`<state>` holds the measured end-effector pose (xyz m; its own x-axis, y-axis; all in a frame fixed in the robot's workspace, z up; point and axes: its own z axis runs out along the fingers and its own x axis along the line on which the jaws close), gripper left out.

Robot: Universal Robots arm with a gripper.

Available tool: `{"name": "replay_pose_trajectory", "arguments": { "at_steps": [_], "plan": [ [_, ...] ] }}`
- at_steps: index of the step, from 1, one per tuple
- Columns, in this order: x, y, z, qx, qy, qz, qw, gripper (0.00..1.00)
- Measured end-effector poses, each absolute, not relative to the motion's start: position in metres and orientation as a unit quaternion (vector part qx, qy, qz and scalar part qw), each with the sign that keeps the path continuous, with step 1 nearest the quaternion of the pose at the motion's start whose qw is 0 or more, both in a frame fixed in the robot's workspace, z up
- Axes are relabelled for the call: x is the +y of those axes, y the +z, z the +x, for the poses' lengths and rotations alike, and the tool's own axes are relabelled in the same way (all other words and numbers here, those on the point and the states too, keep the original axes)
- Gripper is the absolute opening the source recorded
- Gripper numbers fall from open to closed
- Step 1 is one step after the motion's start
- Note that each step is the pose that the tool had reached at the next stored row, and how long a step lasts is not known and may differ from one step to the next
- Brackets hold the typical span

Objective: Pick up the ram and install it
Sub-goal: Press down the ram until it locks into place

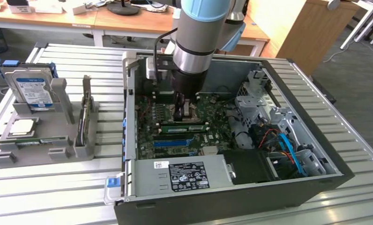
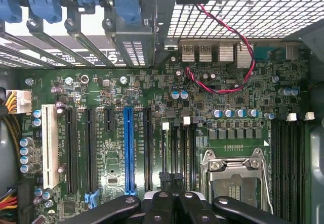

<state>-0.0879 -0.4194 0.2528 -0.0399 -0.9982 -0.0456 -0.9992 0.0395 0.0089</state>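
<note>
The ram (image 1: 182, 126), a narrow green stick with dark chips, stands on edge in a memory slot on the motherboard, between the processor socket (image 1: 174, 111) and the blue expansion slot (image 1: 171, 141). My gripper (image 1: 184, 110) reaches down into the open computer case (image 1: 236, 197), just above and behind the ram, with its fingers shut. I cannot tell whether the fingertips touch the stick. In the wrist view the shut gripper (image 2: 171, 179) hangs over the memory slots (image 2: 174, 148) with white latches, beside the open socket (image 2: 233, 178).
A grey holder (image 1: 24, 157) on the exterior view's left carries a blue-labelled hard drive (image 1: 31, 89), a silver processor chip (image 1: 21, 126), another green stick (image 1: 41, 141) and an upright dark card (image 1: 85, 112). Drive cages and cables (image 1: 280, 140) crowd the case's right side.
</note>
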Motion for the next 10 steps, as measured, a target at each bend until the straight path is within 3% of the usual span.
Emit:
{"name": "replay_pose_trajectory", "arguments": {
  "at_steps": [10],
  "plan": [
    [-0.4194, 0.2528, -0.0815, 0.721, 0.019, -0.693, 0.013, 0.11]
  ]
}}
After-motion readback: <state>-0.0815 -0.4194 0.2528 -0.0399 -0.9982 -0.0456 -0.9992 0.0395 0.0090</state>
